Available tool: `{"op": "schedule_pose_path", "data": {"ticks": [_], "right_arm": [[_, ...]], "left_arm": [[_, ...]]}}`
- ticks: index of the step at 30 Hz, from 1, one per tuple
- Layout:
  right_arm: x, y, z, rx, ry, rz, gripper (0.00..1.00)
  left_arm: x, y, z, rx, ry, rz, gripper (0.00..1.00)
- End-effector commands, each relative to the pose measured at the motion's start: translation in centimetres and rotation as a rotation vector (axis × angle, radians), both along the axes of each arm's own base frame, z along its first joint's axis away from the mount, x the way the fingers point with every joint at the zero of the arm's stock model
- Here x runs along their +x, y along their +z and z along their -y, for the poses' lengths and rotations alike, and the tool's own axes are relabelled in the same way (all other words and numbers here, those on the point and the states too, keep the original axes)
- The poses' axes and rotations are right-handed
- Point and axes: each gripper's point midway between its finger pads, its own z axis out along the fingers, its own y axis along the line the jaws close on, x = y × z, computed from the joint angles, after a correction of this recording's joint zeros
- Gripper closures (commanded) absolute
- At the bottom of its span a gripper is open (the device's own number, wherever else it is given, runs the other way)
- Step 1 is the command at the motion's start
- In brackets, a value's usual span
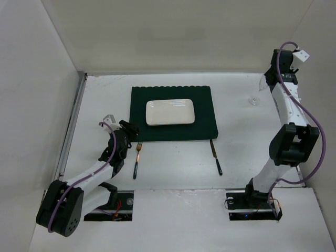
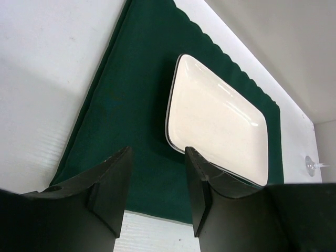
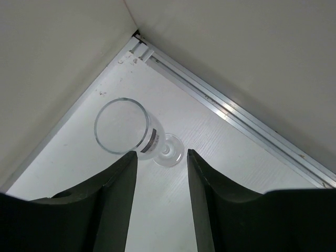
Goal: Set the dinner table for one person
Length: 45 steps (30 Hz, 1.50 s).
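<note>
Over the corner glass [image 3: 122,126], right gripper [image 3: 161,153] hangs spread, apparently to fetch it; left gripper [image 2: 157,149] gapes empty beside the fork [image 1: 137,157]

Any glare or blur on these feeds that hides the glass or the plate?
Top external: the glass is faint, nearly lost against the white table. Left wrist: the plate is sharp, with mild sheen on its glaze. Right wrist: glass crisp, a bright glint only on the metal rail.
</note>
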Motion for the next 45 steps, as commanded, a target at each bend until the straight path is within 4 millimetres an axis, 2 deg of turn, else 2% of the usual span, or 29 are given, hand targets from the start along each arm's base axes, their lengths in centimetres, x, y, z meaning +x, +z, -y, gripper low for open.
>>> {"op": "schedule_pose_path", "data": {"ticks": [1, 11, 19, 25, 33, 41, 45], "right_arm": [[0.8, 2.1, 0.5, 0.007, 0.019, 0.056, 0.52], [2.5, 0.9, 0.8, 0.043, 0.066, 0.058, 0.54], [3.5, 0.5, 1.4, 0.04, 0.071, 0.055, 0.59], [3.8, 0.3, 1.7, 0.041, 0.064, 0.053, 0.63], [3.9, -0.3, 2.1, 0.044, 0.06, 0.037, 0.73], [4.6, -0.8, 2.3, 0.081, 0.089, 0.04, 0.7], [4.9, -1.2, 2.2, 0.092, 0.102, 0.031, 0.73]], "left_arm": [[0.5, 1.2, -0.1, 0.006, 0.012, 0.043, 0.58], [0.5, 1.1, 0.7, 0.003, -0.01, 0.039, 0.58], [0.5, 1.1, 0.9, 0.005, -0.014, 0.039, 0.58], [0.5, 1.2, 0.8, 0.004, -0.011, 0.049, 0.58], [0.4, 1.3, 0.5, -0.002, -0.003, 0.053, 0.57], [0.4, 1.3, 0.4, -0.002, -0.001, 0.054, 0.57], [0.4, 1.3, 0.4, -0.003, 0.001, 0.053, 0.57]]}}
